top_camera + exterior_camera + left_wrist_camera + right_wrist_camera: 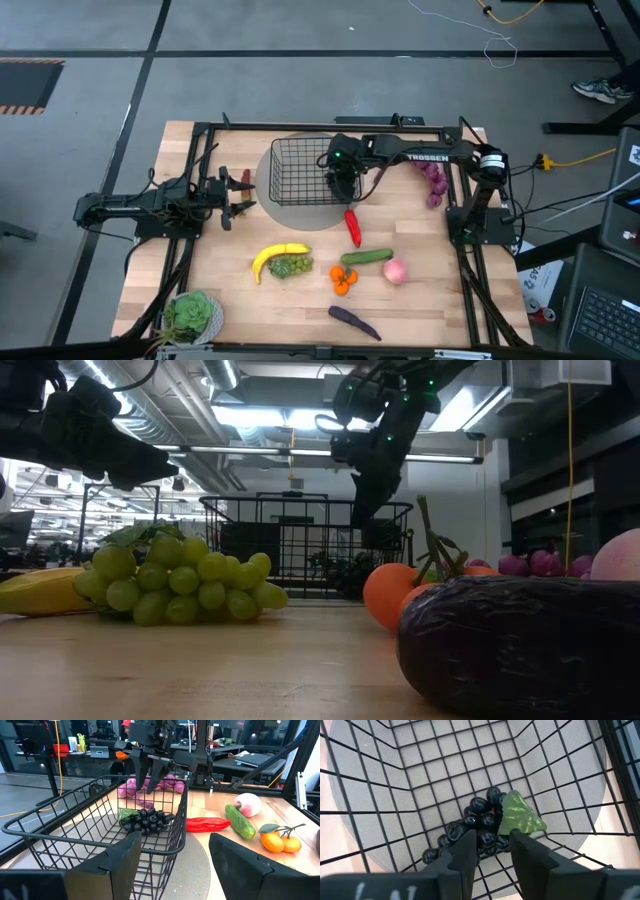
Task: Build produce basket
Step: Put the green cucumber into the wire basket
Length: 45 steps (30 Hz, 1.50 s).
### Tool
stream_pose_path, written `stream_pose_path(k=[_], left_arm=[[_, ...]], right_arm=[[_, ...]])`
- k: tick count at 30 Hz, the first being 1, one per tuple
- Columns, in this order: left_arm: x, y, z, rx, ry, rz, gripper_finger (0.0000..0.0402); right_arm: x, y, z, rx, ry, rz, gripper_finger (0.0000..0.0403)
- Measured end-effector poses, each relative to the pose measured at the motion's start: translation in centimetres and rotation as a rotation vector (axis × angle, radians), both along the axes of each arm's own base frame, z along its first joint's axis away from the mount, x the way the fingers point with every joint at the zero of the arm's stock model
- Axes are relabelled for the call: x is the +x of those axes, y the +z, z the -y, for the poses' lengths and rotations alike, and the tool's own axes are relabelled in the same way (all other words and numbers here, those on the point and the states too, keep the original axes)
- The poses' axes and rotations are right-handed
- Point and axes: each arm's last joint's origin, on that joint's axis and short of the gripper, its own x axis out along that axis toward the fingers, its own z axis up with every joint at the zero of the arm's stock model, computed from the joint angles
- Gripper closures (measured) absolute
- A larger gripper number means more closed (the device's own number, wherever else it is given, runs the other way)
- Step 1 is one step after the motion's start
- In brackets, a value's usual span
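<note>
The right claw (pixel 152 775) is held above the square black wire basket (pixel 296 172), its fingers a little apart and empty. A dark bunch of grapes (pixel 477 830) is seen lying inside the basket. The left claw (pixel 240 195) is parked wide open beside the basket. Other toy fruits are spread on the wooden counter (pixel 440 290).
</note>
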Motion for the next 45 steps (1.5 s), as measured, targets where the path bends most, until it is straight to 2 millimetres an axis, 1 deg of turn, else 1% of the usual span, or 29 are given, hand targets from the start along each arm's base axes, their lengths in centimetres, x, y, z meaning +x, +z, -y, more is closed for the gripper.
stream_pose_path(k=[2,4,7,10,12,14,16,18,22,25,28,32,35,38,41,45], left_arm=[[0.0,0.0,0.0,0.000,0.000,0.000,0.0172],[0.0,0.0,0.0,0.000,0.000,0.000,0.0172],[0.0,0.0,0.0,0.000,0.000,0.000,0.0172],[0.0,0.0,0.0,0.000,0.000,0.000,0.0172],[0.0,0.0,0.0,0.000,0.000,0.000,0.0172],[0.0,0.0,0.0,0.000,0.000,0.000,0.0172],[0.0,0.0,0.0,0.000,0.000,0.000,0.0172],[0.0,0.0,0.0,0.000,0.000,0.000,0.0172],[0.0,0.0,0.0,0.000,0.000,0.000,0.0172],[0.0,0.0,0.0,0.000,0.000,0.000,0.0172],[0.0,0.0,0.0,0.000,0.000,0.001,0.0172],[0.0,0.0,0.0,0.000,0.000,0.000,0.0172],[0.0,0.0,0.0,0.000,0.000,0.000,0.0172],[0.0,0.0,0.0,0.000,0.000,0.000,0.0172],[0.0,0.0,0.0,0.000,0.000,0.000,0.0172],[0.0,0.0,0.0,0.000,0.000,0.000,0.0172]], right_arm=[[0.0,0.6,0.0,-0.001,0.004,-0.004,0.0284],[0.2,1.9,0.1,-0.002,0.005,-0.002,0.0285],[0.1,4.6,0.0,0.010,-0.010,-0.017,0.0286],[0.0,7.7,-0.8,0.048,-0.025,-0.004,0.0286],[-0.1,9.3,-2.2,0.089,0.008,-0.001,0.0286],[-0.1,10.5,-3.9,0.118,0.056,0.001,0.0286],[-0.1,11.1,-5.7,0.135,0.076,-0.007,0.0286],[-0.1,11.2,-7.6,0.167,0.056,-0.011,0.0286],[-0.1,10.5,-11.6,0.215,0.009,-0.035,0.0286],[-0.6,9.5,-14.3,0.168,0.024,-0.094,0.0286],[-1.3,8.3,-16.6,0.116,0.021,-0.143,0.0286],[-2.2,6.3,-19.1,0.126,-0.032,-0.190,0.0286],[-2.9,4.5,-20.3,0.126,-0.050,-0.237,0.0286],[-3.7,2.8,-21.1,0.106,-0.046,-0.297,0.0286],[-4.4,1.0,-21.2,0.097,-0.055,-0.350,0.0286],[-5.1,-1.4,-21.0,0.132,-0.068,-0.403,0.0286]])
